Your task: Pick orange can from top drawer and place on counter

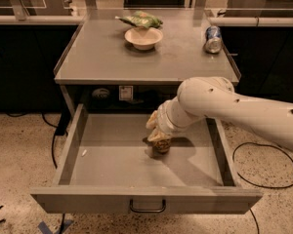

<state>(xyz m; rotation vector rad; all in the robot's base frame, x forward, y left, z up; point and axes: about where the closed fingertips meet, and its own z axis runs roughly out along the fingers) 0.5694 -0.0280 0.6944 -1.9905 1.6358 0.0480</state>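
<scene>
The orange can (pixel 161 146) stands upright on the floor of the open top drawer (pixel 112 157), right of its middle. My gripper (pixel 156 132) reaches down into the drawer from the right and sits on the can's top half, partly open. The can's silver top is hidden by the gripper. My white arm (pixel 234 106) crosses above the drawer's right wall. The grey counter (pixel 112 57) is the cabinet top just behind and above the drawer.
A white bowl (pixel 143 37) with a green bag (pixel 139 19) sits at the counter's back middle. A blue-and-silver can (pixel 213 39) lies at its back right. The drawer's dark handle (pixel 147 207) faces the front. Black cables (pixel 263 179) lie on the floor.
</scene>
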